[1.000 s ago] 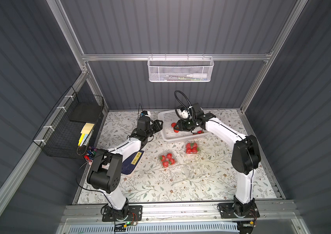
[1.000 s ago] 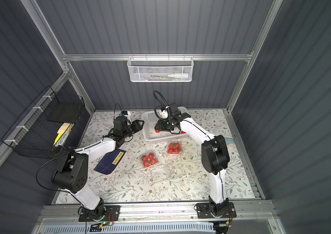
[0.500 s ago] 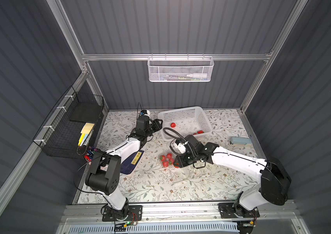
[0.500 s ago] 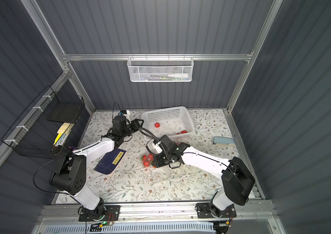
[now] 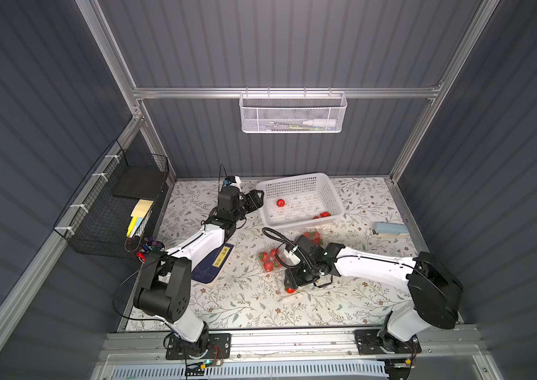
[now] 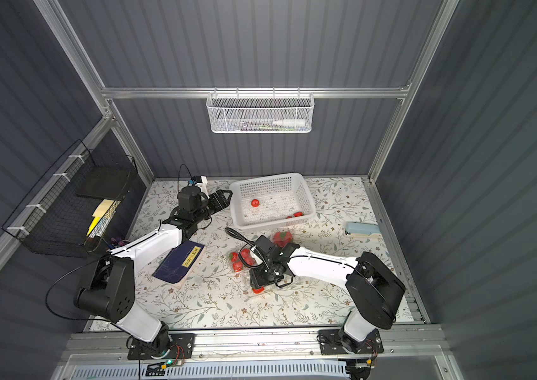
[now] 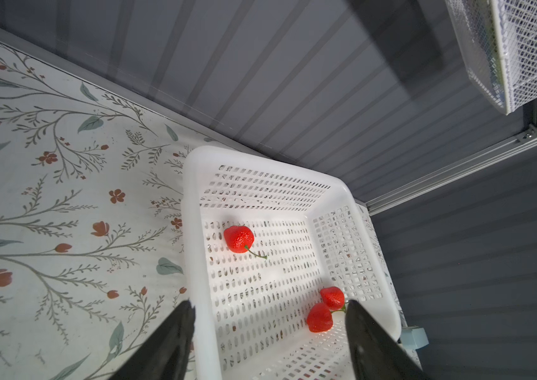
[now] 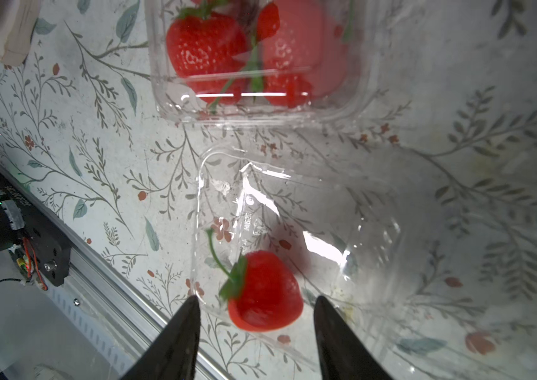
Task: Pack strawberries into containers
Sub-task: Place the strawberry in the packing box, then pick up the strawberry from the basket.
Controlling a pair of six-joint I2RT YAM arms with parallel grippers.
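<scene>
My right gripper [image 8: 257, 301] stands open over a clear container [image 8: 375, 230] near the table's front. One strawberry [image 8: 263, 292] lies in it between the fingers, touching neither. In both top views this strawberry [image 5: 290, 290] [image 6: 258, 289] shows just under the right gripper [image 5: 290, 281]. Two more containers [image 5: 268, 260] [image 5: 312, 235] behind it hold several strawberries each. My left gripper [image 7: 268, 304] is open at the white basket's [image 7: 191, 250] near rim, one finger outside the wall. Three strawberries [image 7: 239, 238] [image 7: 333, 296] [image 7: 319, 317] lie in the basket.
A dark blue book [image 5: 212, 266] lies beside the left arm, and a light blue stapler [image 5: 390, 229] sits at the table's right edge. A black wire rack [image 5: 112, 210] hangs on the left wall, a white mesh basket [image 5: 293, 113] on the back wall.
The right arm swung from the white basket to the front container and opened; the strawberry now lies in that container. The left gripper opened wider at the basket's rim.
</scene>
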